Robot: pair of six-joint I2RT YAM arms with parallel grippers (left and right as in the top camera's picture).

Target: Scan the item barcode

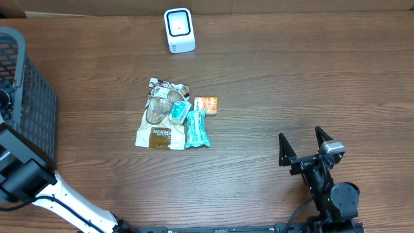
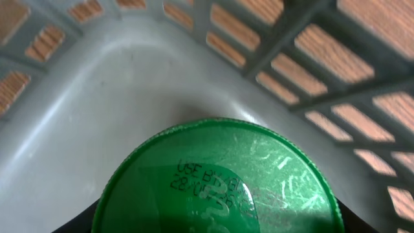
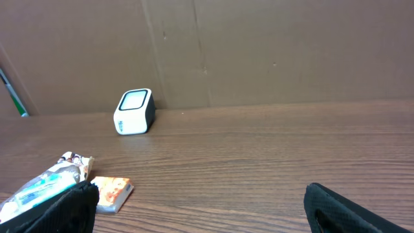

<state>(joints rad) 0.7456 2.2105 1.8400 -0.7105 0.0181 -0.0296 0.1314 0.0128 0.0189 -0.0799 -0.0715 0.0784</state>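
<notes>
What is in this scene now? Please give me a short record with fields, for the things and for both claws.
scanner: white, upright, at the far side of the table
pile: snack bag, teal packet and orange box, together at mid table
basket: dark mesh, at the left edge
in basket: green lid with a printed date code
left claw: inside the basket, close over the green lid; grip not clear
right claw: open, empty, near right, apart from the pile

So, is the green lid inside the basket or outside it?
Inside. The left wrist view shows the green lid over the grey floor of the basket, with the mesh wall close behind it.
</notes>
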